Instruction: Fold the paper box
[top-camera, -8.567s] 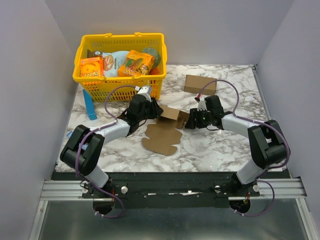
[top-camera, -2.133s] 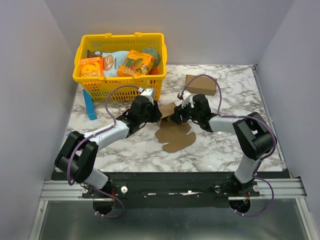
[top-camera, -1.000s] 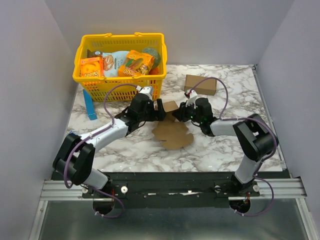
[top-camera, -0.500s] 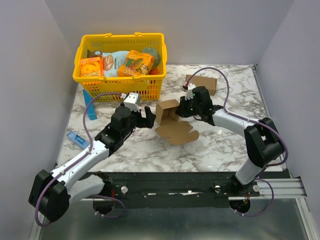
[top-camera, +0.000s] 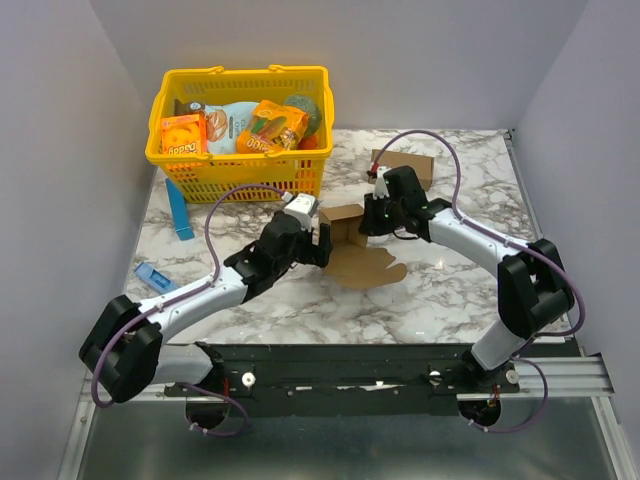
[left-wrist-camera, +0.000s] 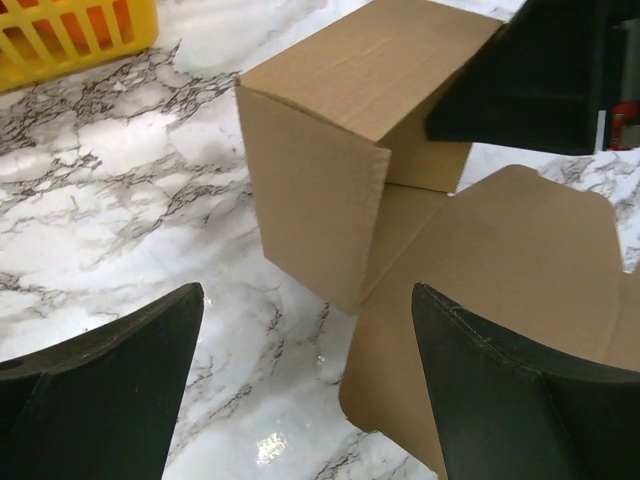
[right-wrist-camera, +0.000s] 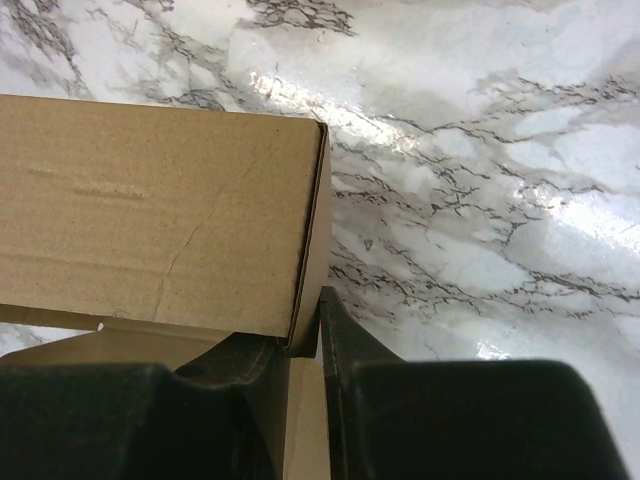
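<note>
The left hand moves in to help with the half-made box.

The paper box (top-camera: 345, 225) sits in the middle of the marble table (top-camera: 450, 290). Its walls stand up and its flaps lie flat in front. The right gripper (top-camera: 370, 220) pinches one thin wall. The left gripper (top-camera: 322, 243), spread wide and holding nothing, was off to the side just before. Now it is near the box's corner, likely to push the next wall in.

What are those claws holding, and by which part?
The right gripper pinches the paper box by the edge of an upright wall. The left gripper stands open beside it, holding nothing.
</note>
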